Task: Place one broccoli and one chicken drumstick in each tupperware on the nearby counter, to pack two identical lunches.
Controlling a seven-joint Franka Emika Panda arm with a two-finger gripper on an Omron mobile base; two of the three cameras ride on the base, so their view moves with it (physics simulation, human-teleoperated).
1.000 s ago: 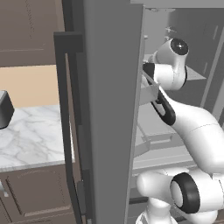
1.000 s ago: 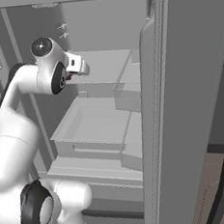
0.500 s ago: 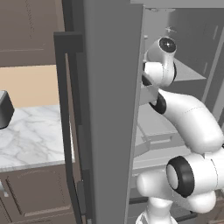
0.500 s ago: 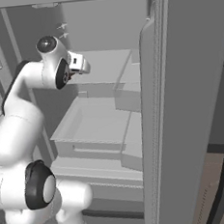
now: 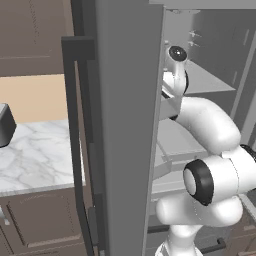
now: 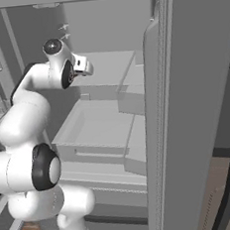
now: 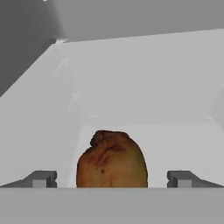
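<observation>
Chicken drumstick (image 7: 112,159): brown, lumpy, darker mottling near its top. In the hand view it sits straight ahead of the gripper (image 7: 112,179), centred between the two dark fingertips (image 7: 41,179), with clear space to either side. Neither tip touches it. Jaws stand wide apart, nothing gripped.

The drumstick rests on a pale grey fridge shelf (image 7: 175,144), flat floor running away from the hand to a back wall, a side wall closing in on the hand's left.

Right base view: the arm (image 6: 33,125) reaches up and forward into the open fridge (image 6: 112,117), the hand at the level of an upper shelf, its fingers pointed into the compartment. From here the drumstick itself cannot be made out, and the jaw spacing is too small to judge.

Left base view: the tall grey fridge door (image 5: 120,125) stands edge-on and covers the hand; the wrist shows just past the door's edge. Off to the far left of the arm lies the counter (image 5: 40,160), white marble with grey veins, a dark object (image 5: 6,125) at its cut-off edge.
</observation>
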